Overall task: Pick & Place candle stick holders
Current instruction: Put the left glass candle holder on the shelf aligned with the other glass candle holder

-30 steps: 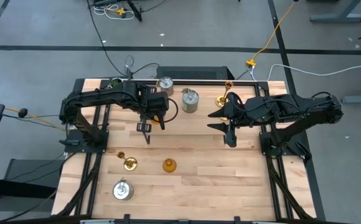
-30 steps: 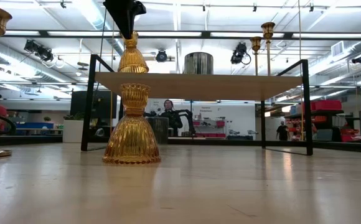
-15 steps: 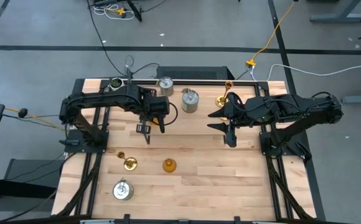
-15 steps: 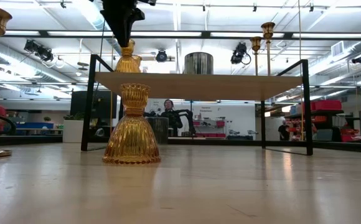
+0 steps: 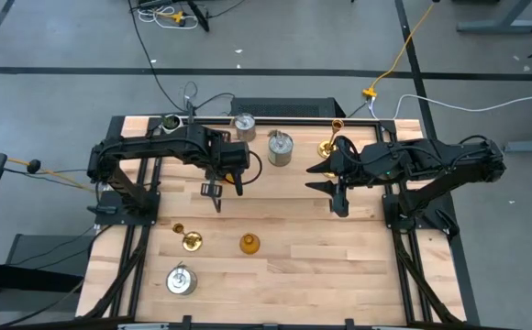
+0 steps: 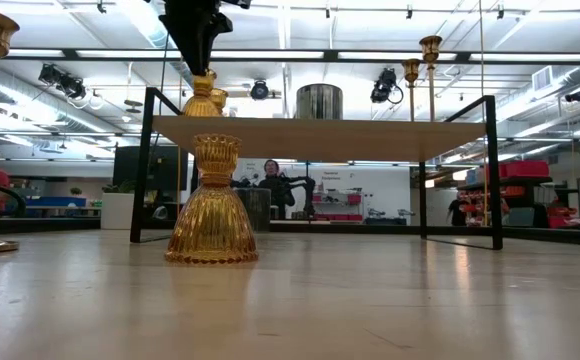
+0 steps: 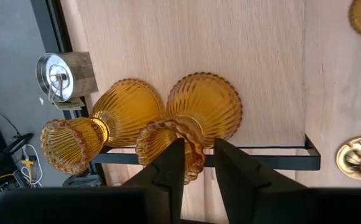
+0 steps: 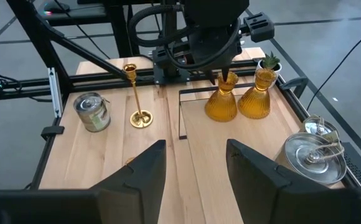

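My left gripper [image 6: 198, 45] is opening around an amber holder [image 6: 202, 98] on the wooden rack's top [image 6: 320, 135], near the rack's left end. A second amber holder [image 7: 75, 144] stands right beside it. A third amber holder [image 6: 215, 200] stands on its flared base on the table in front of the rack. My right gripper [image 8: 196, 180] is open and empty, hovering over the table's right half [image 5: 339, 188]. In the high view my left gripper [image 5: 216, 188] hides that holder. My left gripper is letting go of the amber holder's scalloped top rim [image 7: 196, 146]. It comes from above, pointing down. One finger [image 7: 168, 165] lies over the cup's mouth and the other [image 7: 230, 165] outside the rim. The holder is upright, its flared base [image 7: 208, 106] on the rack's top.
The rack also bears a silver can [image 5: 280, 147] [image 5: 244, 124] and a tall gold holder [image 5: 330, 142]. A whitish cup with green [image 5: 170, 121] stands at the far left. A gold holder [image 5: 191, 241] and a silver can [image 5: 181, 280] stand at the near left.
My left gripper has gone down a little with the amber holder, which stays upright. Its base has come down onto the rack's top beside the second amber holder. The gripper has kept still over the last half second.
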Controlling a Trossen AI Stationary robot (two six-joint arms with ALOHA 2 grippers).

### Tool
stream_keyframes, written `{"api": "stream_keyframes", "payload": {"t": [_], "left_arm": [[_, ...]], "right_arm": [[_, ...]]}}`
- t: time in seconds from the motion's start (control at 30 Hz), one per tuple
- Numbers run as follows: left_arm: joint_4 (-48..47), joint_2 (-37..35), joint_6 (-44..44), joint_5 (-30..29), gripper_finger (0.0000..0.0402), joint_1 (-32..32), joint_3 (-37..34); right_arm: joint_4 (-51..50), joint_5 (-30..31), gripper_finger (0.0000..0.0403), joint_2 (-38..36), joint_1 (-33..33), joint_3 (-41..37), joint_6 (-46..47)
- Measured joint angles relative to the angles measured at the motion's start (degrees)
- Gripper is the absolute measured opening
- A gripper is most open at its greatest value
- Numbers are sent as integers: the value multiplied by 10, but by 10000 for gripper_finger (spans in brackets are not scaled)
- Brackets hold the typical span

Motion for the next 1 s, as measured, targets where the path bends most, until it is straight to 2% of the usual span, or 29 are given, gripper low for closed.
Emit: {"api": "stream_keyframes", "payload": {"t": [0.23, 0.53, 0.7, 1.0], "left_arm": [[0, 0, 0, 0, 122, 0, 0], [0, 0, 0, -4, 213, -3, 0], [0, 0, 3, -8, 249, -6, 0], [-20, 0, 3, -4, 254, -7, 6]], "right_arm": [[0, 0, 168, 0, 0, 0, 0], [0, 0, 168, 0, 0, 0, 0], [0, 0, 168, 0, 0, 0, 0], [0, 0, 168, 0, 0, 0, 0]]}}
